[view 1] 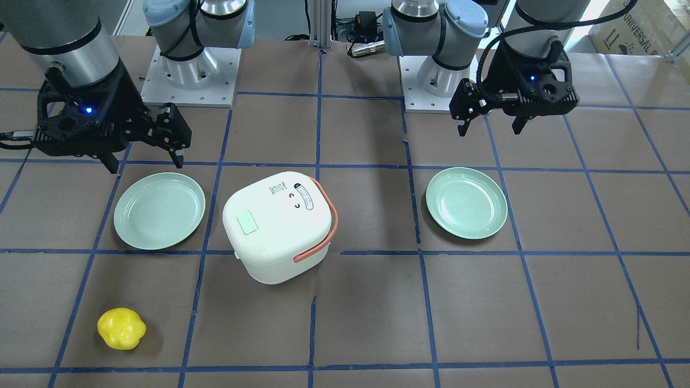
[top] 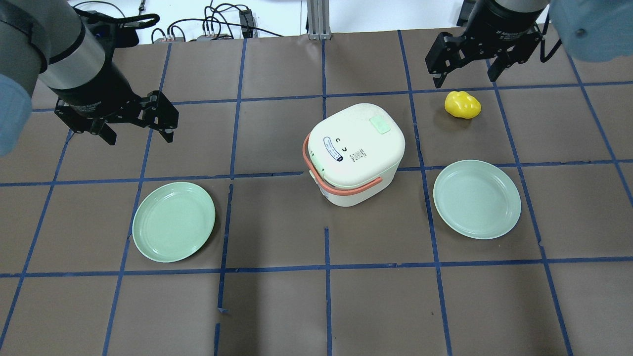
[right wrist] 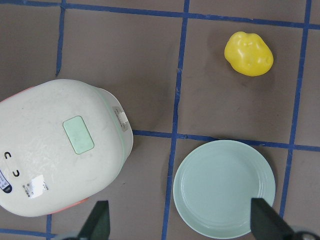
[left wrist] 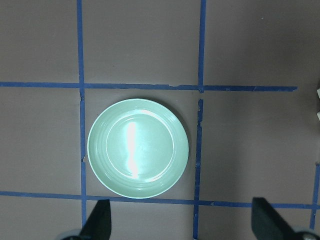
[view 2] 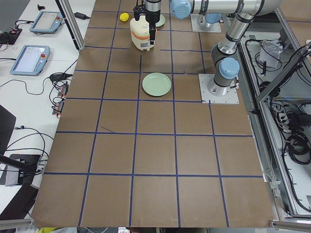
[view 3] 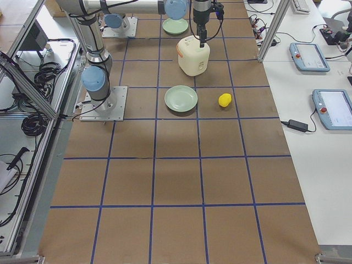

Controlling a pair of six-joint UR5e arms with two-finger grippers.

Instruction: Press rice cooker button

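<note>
While the left gripper (top: pixel 138 129) hangs with its fingers spread and empty near the left plate (top: pixel 173 222), the rice cooker (top: pixel 353 158) stands in the middle of the table (top: pixel 277 306). Its green button (top: pixel 381 123) sits on the lid corner toward the right gripper (top: pixel 465 79), which is also spread and empty. If spread fingers come down, they may straddle the button or hit the lid edge. An off-centre push may slide the cooker toward the right plate (top: pixel 477 200).
</note>
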